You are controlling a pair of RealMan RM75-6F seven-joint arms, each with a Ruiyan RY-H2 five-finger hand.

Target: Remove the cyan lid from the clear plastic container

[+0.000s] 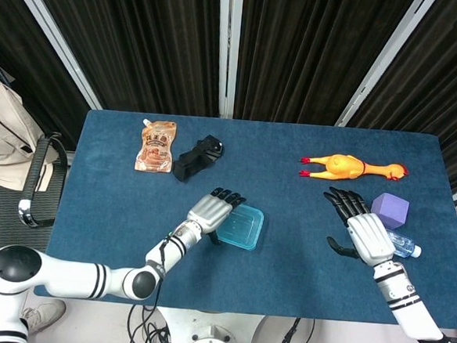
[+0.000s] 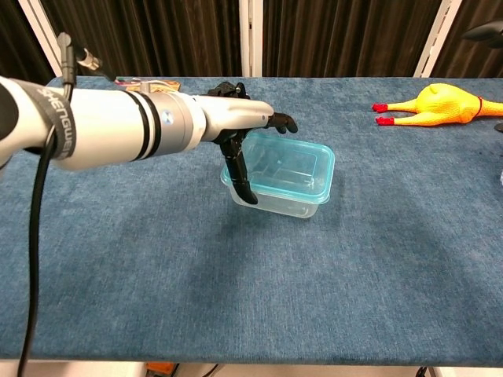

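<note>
The cyan lid [image 1: 240,226] sits closed on the clear plastic container [image 2: 280,198], and the container stands on the blue table [image 1: 283,285], a little to the left of the middle, toward the front edge; the left hand [image 1: 208,212] is at the container's left side, its dark fingers [image 2: 277,121] stretched flat over the left edge of the lid and its thumb [image 2: 239,174] pointing down beside the container's near-left corner; the hand is wide open, and I cannot tell if it really touches the lid; it grips nothing. Well to the right of the container, the right hand [image 1: 361,232] is above the table with fingers spread, holding nothing; just beside this hand lie a purple block [image 1: 389,209] and a clear bottle [image 1: 401,246]. Behind the container on the right lies a yellow rubber chicken [image 1: 343,165]; behind it on the left lie a black strap bundle [image 1: 196,157] and an orange pouch [image 1: 156,145].
</note>
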